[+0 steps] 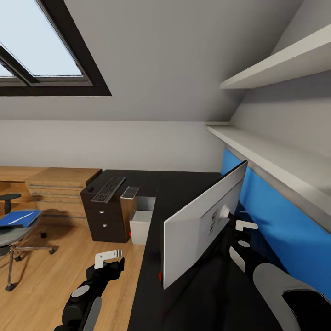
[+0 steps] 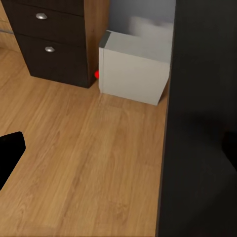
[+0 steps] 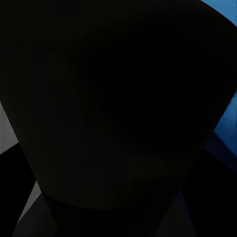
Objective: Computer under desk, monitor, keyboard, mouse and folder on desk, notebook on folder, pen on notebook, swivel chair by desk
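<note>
Head view: The monitor (image 1: 202, 230), seen from its back, is at the black desk; the right gripper (image 1: 243, 225) reaches behind it, grip not discernible. The left gripper (image 1: 108, 258) hangs over the floor, its fingers apparently spread. The keyboard (image 1: 108, 189) lies on the drawer unit (image 1: 105, 216), and the blue folder (image 1: 18, 218) waits on the swivel chair (image 1: 14, 239).

Left wrist view: The grey computer (image 2: 136, 69) sits under the desk, a red light beside it.

Right wrist view: A dark shape close to the lens; blue wall (image 3: 228, 126) beyond.

Progress: Computer looks placed, whether the monitor is still held is not discernible; keyboard, folder and chair remain.

Writing: None legible.
</note>
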`<state>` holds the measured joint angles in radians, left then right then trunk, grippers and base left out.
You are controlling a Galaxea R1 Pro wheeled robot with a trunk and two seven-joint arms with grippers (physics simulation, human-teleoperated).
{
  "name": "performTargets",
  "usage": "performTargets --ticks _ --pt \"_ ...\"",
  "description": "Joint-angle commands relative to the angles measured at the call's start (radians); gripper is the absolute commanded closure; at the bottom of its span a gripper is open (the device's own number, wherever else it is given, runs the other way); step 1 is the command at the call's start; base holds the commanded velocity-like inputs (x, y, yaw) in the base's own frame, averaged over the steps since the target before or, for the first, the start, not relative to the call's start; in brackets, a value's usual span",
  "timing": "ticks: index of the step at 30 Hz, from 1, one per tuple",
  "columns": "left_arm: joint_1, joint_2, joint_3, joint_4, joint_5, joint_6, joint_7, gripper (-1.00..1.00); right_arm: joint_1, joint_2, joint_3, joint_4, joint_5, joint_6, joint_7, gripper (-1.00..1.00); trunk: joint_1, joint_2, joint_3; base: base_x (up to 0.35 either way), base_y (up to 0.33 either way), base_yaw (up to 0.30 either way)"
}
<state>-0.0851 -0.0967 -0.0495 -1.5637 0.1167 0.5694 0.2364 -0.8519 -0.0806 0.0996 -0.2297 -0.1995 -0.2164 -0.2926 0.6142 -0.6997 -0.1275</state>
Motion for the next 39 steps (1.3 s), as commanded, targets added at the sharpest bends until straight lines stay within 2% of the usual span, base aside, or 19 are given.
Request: performTargets --ticks 1,27,39 --pt "-0.001 0.0 -0.001 -0.001 0.01 0.003 0.009 -1.0 -0.001 -0.001 0.009 0.001 -0.012 -0.005 -0.003 1.0 0.001 -0.001 -0.002 0.199 -0.097 0.0" --pt "-0.001 0.0 -0.002 -0.001 0.009 0.004 0.007 -1.0 -0.001 -0.001 0.009 0.001 -0.012 -0.004 -0.002 1.0 0.001 -0.001 -0.002 0.116 -0.023 0.0" --pt "-0.001 0.0 -0.003 -0.001 0.01 0.004 0.007 -1.0 -0.001 -0.001 0.009 0.001 -0.012 -0.006 -0.002 1.0 0.001 -0.001 -0.002 0.033 0.0 0.0"
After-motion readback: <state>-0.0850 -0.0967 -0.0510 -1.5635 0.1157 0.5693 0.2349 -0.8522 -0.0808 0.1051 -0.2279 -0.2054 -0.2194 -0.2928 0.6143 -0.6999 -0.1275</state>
